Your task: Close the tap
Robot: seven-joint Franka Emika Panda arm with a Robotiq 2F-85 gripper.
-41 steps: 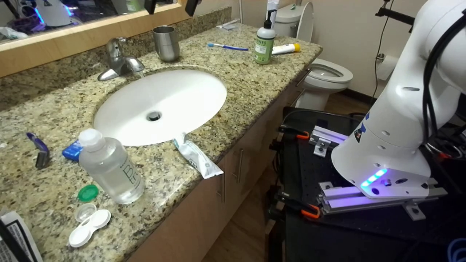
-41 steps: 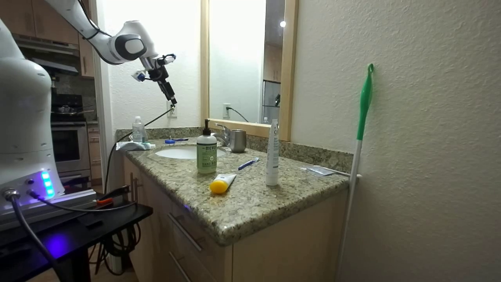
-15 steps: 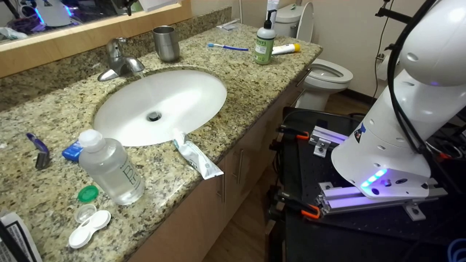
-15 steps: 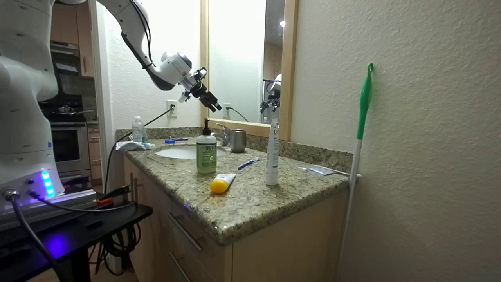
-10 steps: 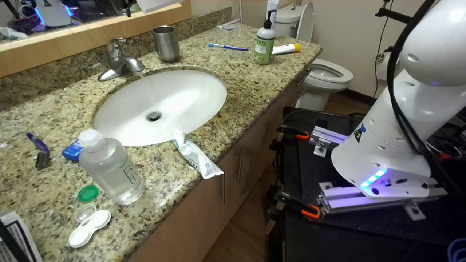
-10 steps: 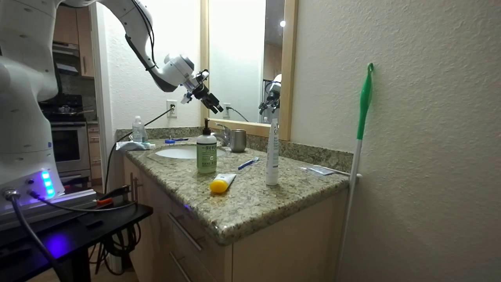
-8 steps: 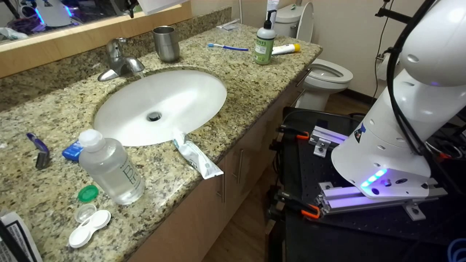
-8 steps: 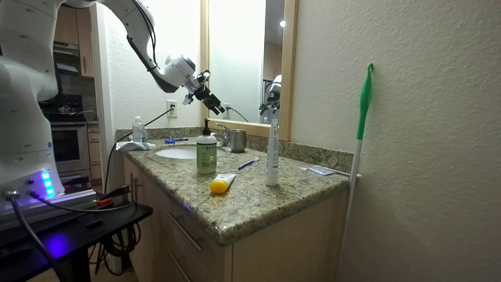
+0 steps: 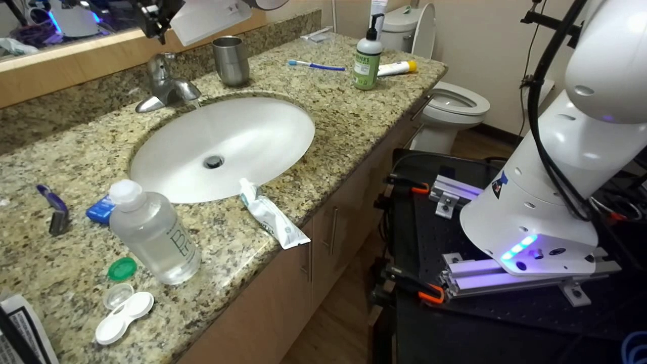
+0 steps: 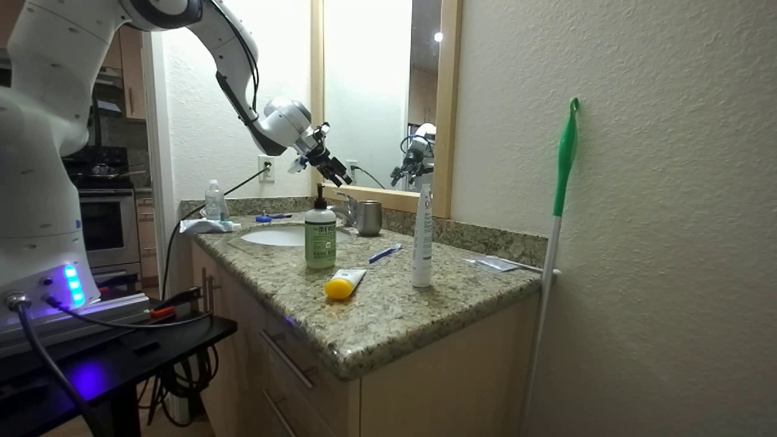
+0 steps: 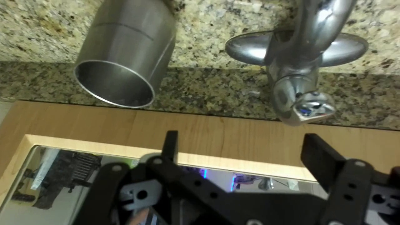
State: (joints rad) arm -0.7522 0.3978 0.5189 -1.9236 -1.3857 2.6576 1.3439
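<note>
The tap (image 9: 163, 87) is silver-grey metal and stands at the back of the white oval sink (image 9: 258, 131). A thin stream of water falls from its spout. The tap also shows in an exterior view (image 10: 348, 209), partly hidden by the pump bottle and the cup. In the wrist view the tap (image 11: 295, 59) is upper right, with its lever end near the right finger. My gripper (image 11: 240, 139) is open with nothing between its fingers. In an exterior view the gripper (image 10: 343, 180) hangs above the tap, apart from it. It also shows near the mirror frame (image 9: 157, 28).
A metal cup (image 9: 231, 60) stands beside the tap. The mirror frame (image 11: 218, 131) is close behind. A green pump bottle (image 10: 320, 237), a toothbrush (image 9: 316, 65), a clear bottle (image 9: 156, 232) and a toothpaste tube (image 9: 275, 220) are on the granite counter.
The arm has swung over the counter towards the mirror and come down above the tap. It is lower than half a second ago. The tap and the counter items have not moved.
</note>
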